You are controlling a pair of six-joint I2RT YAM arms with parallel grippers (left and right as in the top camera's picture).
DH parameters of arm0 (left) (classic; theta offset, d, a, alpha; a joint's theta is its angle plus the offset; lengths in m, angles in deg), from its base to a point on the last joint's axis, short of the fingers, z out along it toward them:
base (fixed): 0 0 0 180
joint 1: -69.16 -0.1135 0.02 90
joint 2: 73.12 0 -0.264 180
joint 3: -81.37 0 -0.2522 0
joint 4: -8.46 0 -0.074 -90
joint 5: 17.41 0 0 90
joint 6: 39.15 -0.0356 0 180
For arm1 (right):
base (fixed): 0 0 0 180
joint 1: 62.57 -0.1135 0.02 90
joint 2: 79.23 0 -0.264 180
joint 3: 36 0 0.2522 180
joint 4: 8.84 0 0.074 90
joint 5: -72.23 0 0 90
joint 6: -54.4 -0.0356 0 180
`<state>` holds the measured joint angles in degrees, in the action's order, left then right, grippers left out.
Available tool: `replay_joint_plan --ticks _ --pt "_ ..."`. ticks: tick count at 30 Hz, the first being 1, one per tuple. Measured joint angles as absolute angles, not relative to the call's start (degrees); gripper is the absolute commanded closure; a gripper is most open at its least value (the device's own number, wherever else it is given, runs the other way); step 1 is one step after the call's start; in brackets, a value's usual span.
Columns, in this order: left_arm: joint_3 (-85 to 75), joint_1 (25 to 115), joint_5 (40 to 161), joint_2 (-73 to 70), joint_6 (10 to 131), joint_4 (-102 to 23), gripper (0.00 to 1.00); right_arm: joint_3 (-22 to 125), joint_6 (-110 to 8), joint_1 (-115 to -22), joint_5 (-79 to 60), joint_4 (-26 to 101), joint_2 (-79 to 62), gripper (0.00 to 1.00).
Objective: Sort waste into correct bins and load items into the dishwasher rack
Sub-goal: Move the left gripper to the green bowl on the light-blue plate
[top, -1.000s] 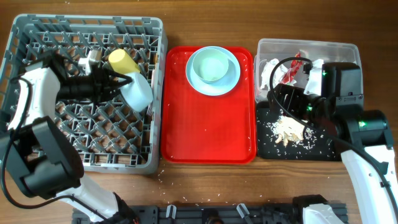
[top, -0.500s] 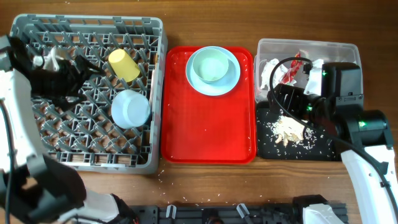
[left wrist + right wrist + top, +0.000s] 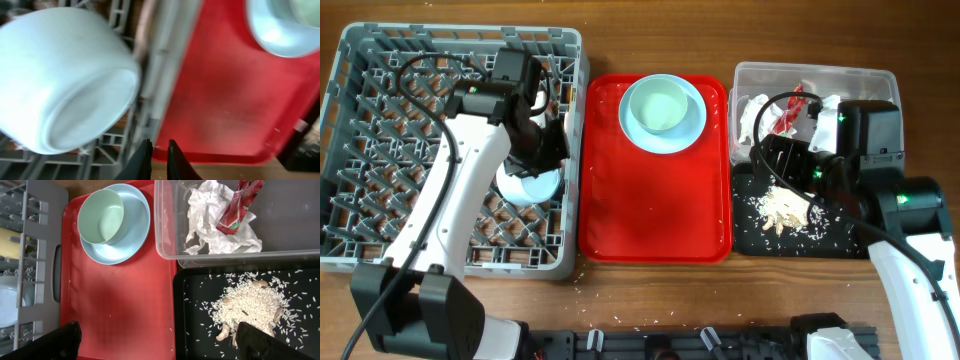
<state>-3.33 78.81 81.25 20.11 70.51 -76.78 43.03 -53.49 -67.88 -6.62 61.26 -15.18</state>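
Observation:
A pale bowl (image 3: 65,75) lies white underside up in the grey dishwasher rack (image 3: 380,150), free of any grip. My left gripper (image 3: 159,155) hangs just right of it over the rack's right wall, shut with nothing between its fingers. A second bowl (image 3: 660,105) sits on the blue plate (image 3: 692,125) on the red tray. My right gripper (image 3: 165,342) stands open and empty above the seam between the red tray and the black tray (image 3: 850,240), which holds the food scraps (image 3: 250,305). The napkin (image 3: 210,210) and red wrapper (image 3: 240,205) lie in the clear tub (image 3: 860,78).
The red tray (image 3: 650,210) lies between the rack and the bins. The yellow cup (image 3: 7,235) is in the rack, under my left arm in the overhead view. Rice grains are scattered over the black tray's floor.
My left arm swung from the rack's left side to its right side, over the bowl it had set down, and its jaws went from partly open to shut. The right arm has not moved.

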Motion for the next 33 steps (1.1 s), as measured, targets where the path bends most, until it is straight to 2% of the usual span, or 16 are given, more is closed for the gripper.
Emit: replay_joint_plan --ticks 3,5,11,13,14,15,16,17,19,20,21,23,27,30,32,33 --pt "-5.3 76.2 77.4 20.2 71.0 -76.2 0.89 43.0 -53.5 -67.9 -6.6 61.3 -15.2 0.0" --pt "-5.3 73.8 73.7 20.2 72.1 -75.9 0.95 43.0 -53.5 -67.9 -6.6 61.2 -15.2 0.0" --pt "-5.3 67.9 70.5 20.2 72.9 -74.4 0.96 43.0 -53.5 -67.9 -6.6 61.2 -15.2 0.0" --pt "-5.3 66.9 73.3 20.2 73.0 -73.8 0.9 43.0 -53.5 -67.9 -6.6 61.2 -15.2 0.01" --pt "-5.2 67.1 76.3 20.2 73.2 -72.7 0.8 43.0 -53.5 -67.9 -6.6 61.2 -15.2 0.0" --pt "-4.2 68.0 81.6 20.2 73.3 -70.4 0.62 43.0 -53.5 -67.9 -6.6 61.2 -15.2 0.0" --pt "-3.9 68.8 83.4 20.0 73.6 -68.6 0.58 43.0 -53.5 -67.9 -6.6 61.2 -15.2 0.0" --pt "-3.6 70.3 85.5 19.9 73.7 -65.0 0.41 43.0 -53.5 -67.9 -6.6 61.2 -15.2 0.0" --pt "-3.2 74.6 88.2 19.9 74.0 -60.7 0.43 43.0 -53.5 -67.9 -6.6 61.2 -15.2 0.0" --pt "-3.1 76.9 89.1 19.9 74.0 -59.5 0.32 43.0 -53.5 -67.9 -6.6 61.3 -15.2 0.0" --pt "-3.1 78.5 89.7 19.9 74.2 -58.8 0.32 43.0 -53.5 -67.9 -6.6 61.3 -15.2 0.0" --pt "-3.1 79.1 90.1 19.9 74.8 -57.7 0.46 43.0 -53.5 -67.9 -6.6 61.3 -15.2 0.0" --pt "-3.2 81.0 91.0 19.9 77.3 -54.2 0.59 43.0 -53.5 -67.9 -6.6 61.2 -15.2 0.0" --pt "-3.1 90.1 90.3 20.4 78.5 -45.2 0.56 43.0 -53.5 -67.9 -6.6 61.2 -15.2 0.0" --pt "-1.4 95.7 89.8 24.6 80.2 -38.7 0.58 43.0 -53.5 -67.9 -6.6 61.2 -15.2 0.0" --pt "1.7 97.0 89.9 28.2 80.8 -41.3 0.58 43.0 -53.5 -67.9 -6.6 61.3 -15.2 0.0"
